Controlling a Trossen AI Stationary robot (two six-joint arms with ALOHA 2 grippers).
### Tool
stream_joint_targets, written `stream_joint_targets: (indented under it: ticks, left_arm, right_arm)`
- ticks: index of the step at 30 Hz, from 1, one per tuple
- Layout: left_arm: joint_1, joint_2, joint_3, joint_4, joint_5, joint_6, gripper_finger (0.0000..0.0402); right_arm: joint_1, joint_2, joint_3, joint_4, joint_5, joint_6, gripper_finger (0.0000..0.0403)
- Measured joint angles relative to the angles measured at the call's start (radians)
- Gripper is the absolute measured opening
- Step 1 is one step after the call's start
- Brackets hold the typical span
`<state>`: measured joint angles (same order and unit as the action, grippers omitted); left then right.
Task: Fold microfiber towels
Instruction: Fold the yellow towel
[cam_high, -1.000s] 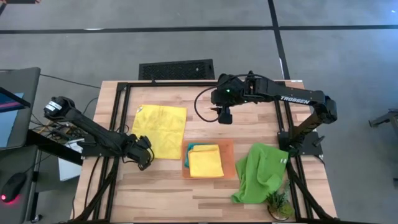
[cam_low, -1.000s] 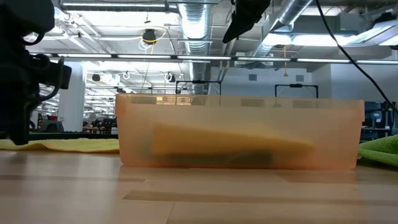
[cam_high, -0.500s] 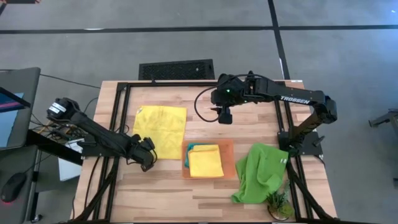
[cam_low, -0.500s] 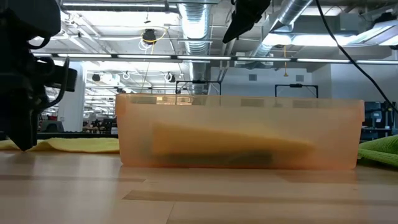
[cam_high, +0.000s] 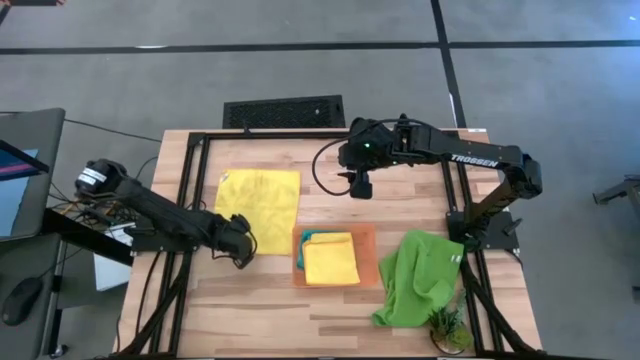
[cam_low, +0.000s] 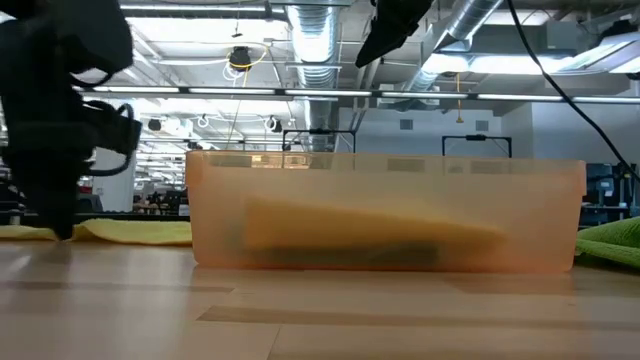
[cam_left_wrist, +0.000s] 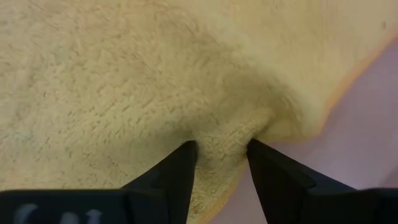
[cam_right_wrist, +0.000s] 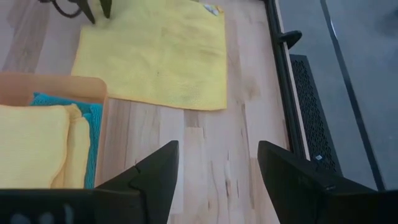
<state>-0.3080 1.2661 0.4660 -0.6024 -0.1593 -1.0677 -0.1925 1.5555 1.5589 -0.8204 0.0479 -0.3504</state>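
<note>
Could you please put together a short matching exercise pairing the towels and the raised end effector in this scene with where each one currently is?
Things:
1. flat yellow towel
2. folded yellow towel
3. lime green towel
4. right end effector

Places:
A. crumpled on the bare wood beside the small plant
B. hanging open above the table, holding nothing
C. inside the orange tray, on top of the teal towel
D. spread on the wood, one corner between the fingers of the left end effector

Pairs: 1-D, 2-C, 3-A, 4-B
</note>
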Motion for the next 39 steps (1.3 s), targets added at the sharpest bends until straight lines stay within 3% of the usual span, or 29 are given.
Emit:
stream_joint_targets:
  ticks: [8,14,17,20,25,31,39]
  left_arm:
    - [0.154,0.006,0.009,0.007,-0.089,0.040,0.0123]
    - [0.216,-0.011,0.039,-0.015,-0.025,0.117,0.0121]
    - [0.214,-0.037,0.108,-0.088,-0.025,0.159,0.0121]
    - [0.215,-0.042,0.166,-0.266,-0.013,0.204,0.0121]
    - [0.214,-0.042,0.203,-0.527,0.077,0.207,0.0121]
    - [0.214,-0.036,0.189,-0.554,0.183,0.084,0.0121]
    - [0.214,-0.036,0.188,-0.405,0.246,-0.208,0.0121]
  right_arm:
    - [0.000,0.000,0.000,0.000,0.000,0.000,0.0244]
    - [0.000,0.000,0.000,-0.001,0.000,0.001,0.0244]
    - [0.000,0.000,0.000,-0.002,0.001,0.001,0.0244]
    - [0.000,0.000,0.000,-0.002,0.001,0.001,0.0244]
    - [0.000,0.000,0.000,-0.002,0.001,0.001,0.0244]
    - [0.000,0.000,0.000,-0.002,0.001,0.002,0.0244]
    - [0.000,0.000,0.000,-0.003,0.000,0.001,0.0244]
